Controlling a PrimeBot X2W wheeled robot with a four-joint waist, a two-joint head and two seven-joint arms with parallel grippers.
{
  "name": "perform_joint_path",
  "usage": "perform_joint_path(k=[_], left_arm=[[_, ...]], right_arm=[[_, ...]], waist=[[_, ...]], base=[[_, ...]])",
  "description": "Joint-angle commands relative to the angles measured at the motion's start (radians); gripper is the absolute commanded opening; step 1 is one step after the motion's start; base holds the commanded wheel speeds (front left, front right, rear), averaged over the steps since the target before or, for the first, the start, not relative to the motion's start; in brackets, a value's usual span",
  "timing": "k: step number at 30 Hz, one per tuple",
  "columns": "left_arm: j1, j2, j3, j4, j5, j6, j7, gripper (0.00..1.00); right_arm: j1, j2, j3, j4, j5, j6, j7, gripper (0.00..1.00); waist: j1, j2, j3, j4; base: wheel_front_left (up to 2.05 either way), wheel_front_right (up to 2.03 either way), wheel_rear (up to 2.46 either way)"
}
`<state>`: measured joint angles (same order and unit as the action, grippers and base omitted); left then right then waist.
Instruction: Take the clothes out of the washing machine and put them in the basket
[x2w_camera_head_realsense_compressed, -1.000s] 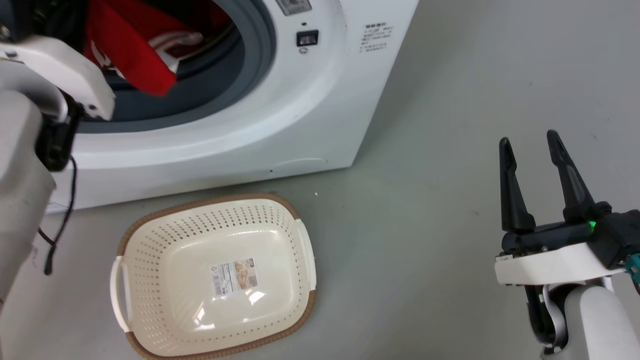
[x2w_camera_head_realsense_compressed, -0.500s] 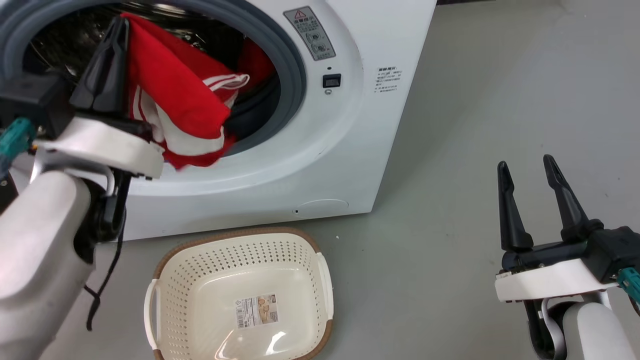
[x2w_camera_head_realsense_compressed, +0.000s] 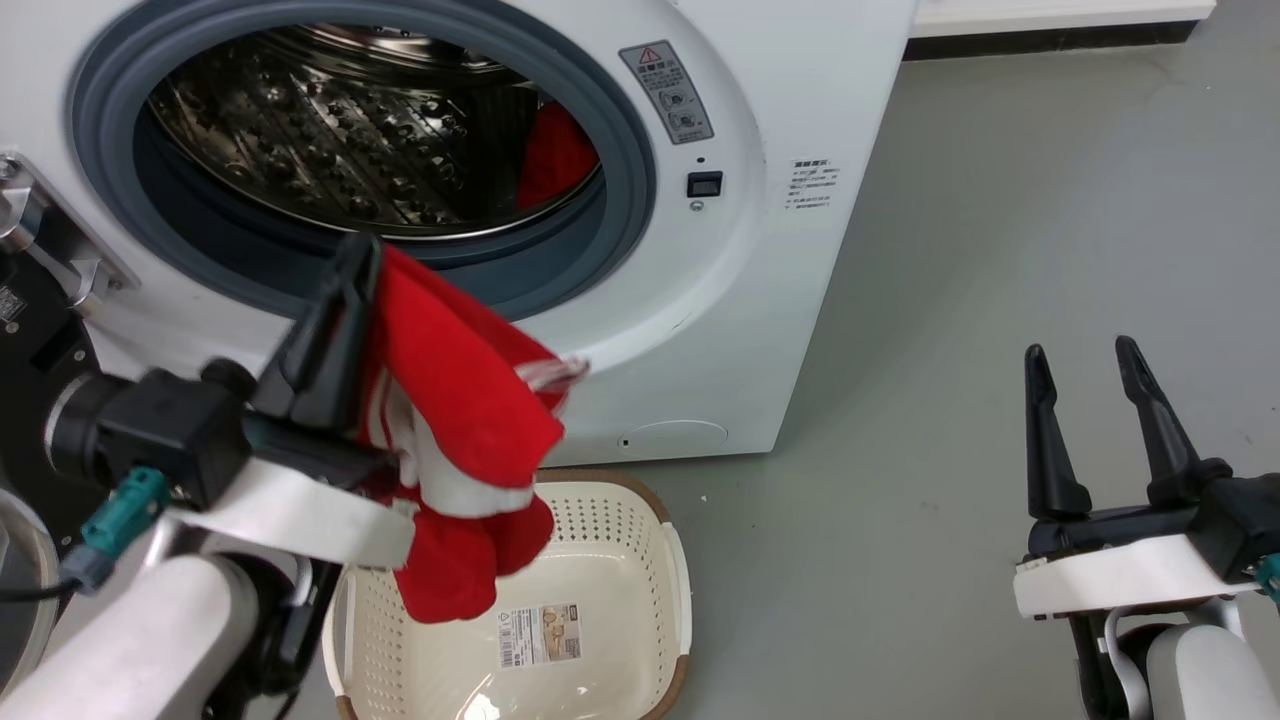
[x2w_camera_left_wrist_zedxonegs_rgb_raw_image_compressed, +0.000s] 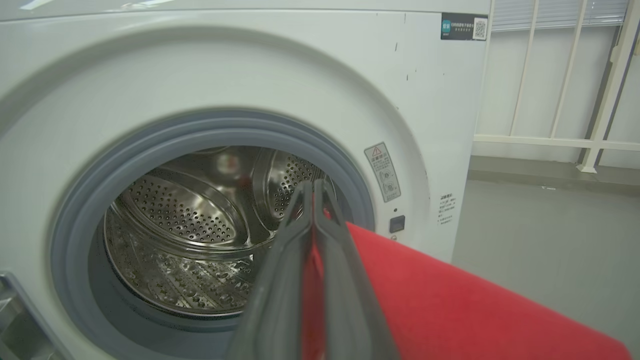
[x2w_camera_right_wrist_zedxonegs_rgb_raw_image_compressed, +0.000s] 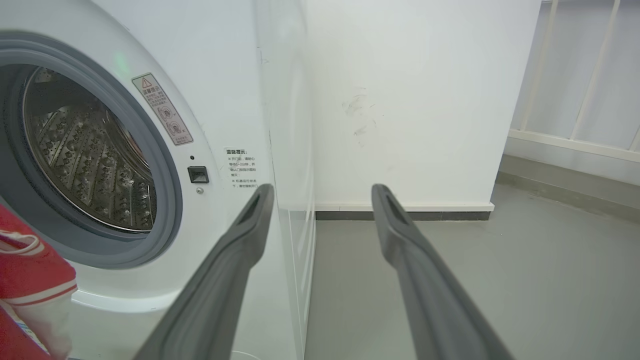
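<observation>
Light: bright, even; shadows soft. Glare: washing machine drum (x2w_camera_head_realsense_compressed: 330, 140), basket (x2w_camera_head_realsense_compressed: 625, 545) bottom. Blur: left gripper (x2w_camera_left_wrist_zedxonegs_rgb_raw_image_compressed: 313, 186) and red garment (x2w_camera_left_wrist_zedxonegs_rgb_raw_image_compressed: 450, 305), close to the left wrist lens. Wrist-view edges bowed.

The grey floor (x2w_camera_head_realsense_compressed: 950, 250) carries the white washing machine (x2w_camera_head_realsense_compressed: 800, 80). The cream basket (x2w_camera_head_realsense_compressed: 625, 525) stands on it, just in front of the machine.

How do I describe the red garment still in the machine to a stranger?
Find the white washing machine and look into its steel drum. At the drum's right side sits a red garment. Unlike the striped one in the left gripper, nothing holds it.
</observation>
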<state>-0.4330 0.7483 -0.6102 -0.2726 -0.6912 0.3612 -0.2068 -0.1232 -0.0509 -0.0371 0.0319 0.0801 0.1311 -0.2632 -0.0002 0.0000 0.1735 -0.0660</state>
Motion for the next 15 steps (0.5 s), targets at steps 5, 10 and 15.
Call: perform_joint_path(k=[5, 10, 15], left_arm=[[0.064, -0.014, -0.054, 0.055, -0.02, -0.017, 0.026, 0.0], [0.083, -0.066, -0.091, 0.207, -0.062, -0.072, 0.018, 0.0], [0.03, -0.112, -0.128, 0.402, -0.068, -0.156, 0.012, 0.0]], right_arm=[[-0.016, 0.001, 0.004, -0.007, -0.004, -0.001, -0.002, 1.0], [-0.033, 0.001, 0.001, -0.017, -0.012, -0.001, -0.002, 1.0], [-0.064, 0.001, 0.0, -0.037, -0.03, -0.001, -0.002, 1.0]], waist=[[0.0002, 0.0, 0.033, 0.013], [0.0002, 0.0, 0.093, 0.005], [0.0002, 0.0, 0.191, -0.023]], base=[[0.0, 0.0, 0.0], [0.0, 0.0, 0.0], [0.0, 0.0, 0.0]])
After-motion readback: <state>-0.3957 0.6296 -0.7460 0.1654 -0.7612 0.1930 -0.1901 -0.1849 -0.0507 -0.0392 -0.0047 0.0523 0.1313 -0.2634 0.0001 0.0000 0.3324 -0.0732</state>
